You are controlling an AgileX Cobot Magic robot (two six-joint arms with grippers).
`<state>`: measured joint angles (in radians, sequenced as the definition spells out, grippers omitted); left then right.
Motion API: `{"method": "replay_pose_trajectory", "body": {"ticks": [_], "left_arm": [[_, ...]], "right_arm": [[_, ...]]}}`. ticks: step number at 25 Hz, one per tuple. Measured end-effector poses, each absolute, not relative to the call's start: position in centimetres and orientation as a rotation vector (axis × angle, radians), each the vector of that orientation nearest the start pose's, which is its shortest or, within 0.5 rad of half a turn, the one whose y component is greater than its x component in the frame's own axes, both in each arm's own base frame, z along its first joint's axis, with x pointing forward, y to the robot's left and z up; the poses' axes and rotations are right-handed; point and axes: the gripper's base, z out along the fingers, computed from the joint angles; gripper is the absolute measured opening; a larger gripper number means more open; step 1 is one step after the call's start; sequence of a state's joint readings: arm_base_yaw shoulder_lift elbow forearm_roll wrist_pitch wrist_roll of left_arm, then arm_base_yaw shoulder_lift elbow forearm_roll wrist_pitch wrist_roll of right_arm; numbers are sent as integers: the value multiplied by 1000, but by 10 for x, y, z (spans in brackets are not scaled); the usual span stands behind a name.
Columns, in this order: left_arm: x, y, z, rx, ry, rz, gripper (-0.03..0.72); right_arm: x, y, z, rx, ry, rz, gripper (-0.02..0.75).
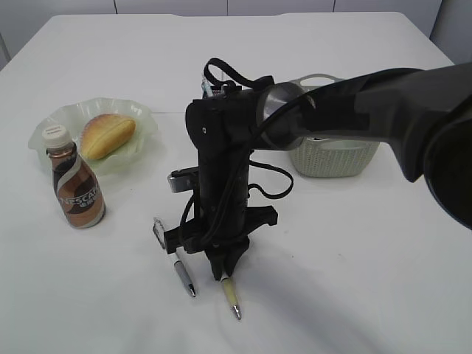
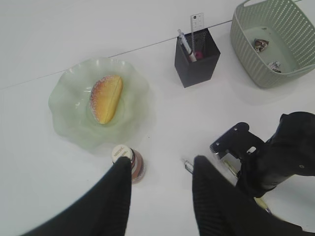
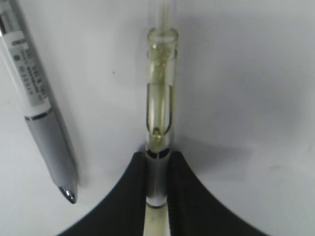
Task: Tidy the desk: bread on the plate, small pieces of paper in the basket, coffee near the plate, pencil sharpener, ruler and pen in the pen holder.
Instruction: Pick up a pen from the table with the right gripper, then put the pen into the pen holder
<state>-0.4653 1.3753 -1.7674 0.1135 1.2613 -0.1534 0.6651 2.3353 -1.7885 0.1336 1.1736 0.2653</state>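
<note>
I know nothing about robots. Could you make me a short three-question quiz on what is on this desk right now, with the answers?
1. True or false: the bread lies on the plate.
2. How many pens lie on the desk near the right gripper?
A. one
B. two
C. four
3. Fill in: the coffee stands upright right beside the ____.

Key
1. True.
2. B: a yellow pen that the right gripper is shut on, and a grey pen lying loose beside it.
3. Plate.
</note>
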Motion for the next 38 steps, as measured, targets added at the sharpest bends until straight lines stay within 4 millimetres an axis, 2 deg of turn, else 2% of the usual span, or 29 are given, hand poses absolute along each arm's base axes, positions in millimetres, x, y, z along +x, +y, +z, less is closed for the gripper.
{"method": "replay_pose_trajectory", "body": {"ticks": [5,8,18,29,38], "left_arm": [[236,-108,479,353,2324,-159,307],[236,-108,479,353,2324,-159,307],[236,-108,479,353,2324,-159,307],[237,-107,479,352,2322,-150,307],[237,-106,479,350,2319,-132,307]], "right_arm": [[351,284,121,-649,3169,56,57],[353,280,130,-685,3119,10,57],[359,283,181,-706,2898,124,57],[364,285,215,-710,2707,205,57],[350,272,211,-698,2487,268,57]]}}
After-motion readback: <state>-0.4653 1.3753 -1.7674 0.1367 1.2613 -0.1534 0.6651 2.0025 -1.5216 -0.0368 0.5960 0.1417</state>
